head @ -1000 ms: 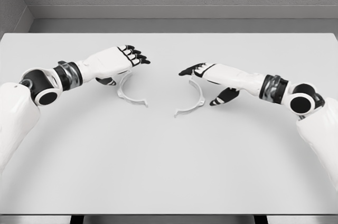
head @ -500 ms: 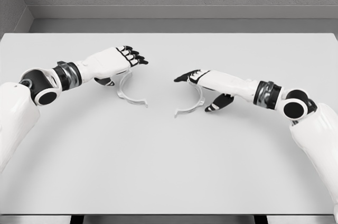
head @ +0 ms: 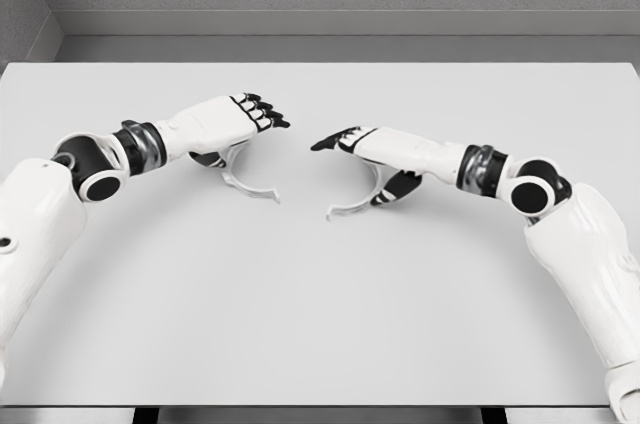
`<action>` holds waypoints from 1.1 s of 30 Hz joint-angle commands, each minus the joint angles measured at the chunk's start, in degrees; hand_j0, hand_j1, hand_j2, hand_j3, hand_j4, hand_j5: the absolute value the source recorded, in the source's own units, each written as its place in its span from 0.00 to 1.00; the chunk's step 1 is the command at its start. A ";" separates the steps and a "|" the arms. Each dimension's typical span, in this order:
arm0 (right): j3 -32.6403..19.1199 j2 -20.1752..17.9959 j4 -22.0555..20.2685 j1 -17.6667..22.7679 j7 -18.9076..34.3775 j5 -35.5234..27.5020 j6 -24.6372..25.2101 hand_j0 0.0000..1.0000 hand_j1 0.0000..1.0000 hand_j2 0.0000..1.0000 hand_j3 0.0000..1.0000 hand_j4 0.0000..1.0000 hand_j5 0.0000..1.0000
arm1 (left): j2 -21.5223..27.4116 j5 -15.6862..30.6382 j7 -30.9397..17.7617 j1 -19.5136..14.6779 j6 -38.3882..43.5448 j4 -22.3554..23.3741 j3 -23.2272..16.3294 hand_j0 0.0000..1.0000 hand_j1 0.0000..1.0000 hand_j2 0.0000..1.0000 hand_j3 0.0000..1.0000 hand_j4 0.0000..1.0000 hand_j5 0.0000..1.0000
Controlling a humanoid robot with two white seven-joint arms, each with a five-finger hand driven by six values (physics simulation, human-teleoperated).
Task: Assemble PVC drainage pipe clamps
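While I watched from far away, my right hand (head: 365, 144) had slid a little more toward the middle of the table (head: 320, 324) than it was a moment before. It sat right over the right clamp half (head: 352, 202), a thin white curved piece lying flat on the table. The fingers were stretched out long and the thumb hung down beside the curve. I could not tell if the thumb was touching the piece. The hand was not holding it yet.

My left hand (head: 235, 122) had also moved a little toward the middle. It hovered over the left clamp half (head: 245, 184), the other thin white curve. Its fingers were bent a bit at the tips but gripped nothing.

Both curved pieces lay a bit toward the far edge of the table, near each other but not touching. Their open sides faced each other across a small gap. They looked to be in the same spots as before.

I think this meant the right hand was getting ready to grab its piece. After that, the two halves would need to be pushed together to make one ring.
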 commanded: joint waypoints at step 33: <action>-4.19 -3.94 0.76 -0.79 -0.03 -0.29 0.15 1.00 1.00 1.00 1.00 1.00 1.00 | -4.84 0.06 0.03 -0.26 0.08 -0.41 -1.47 1.00 1.00 1.00 1.00 1.00 1.00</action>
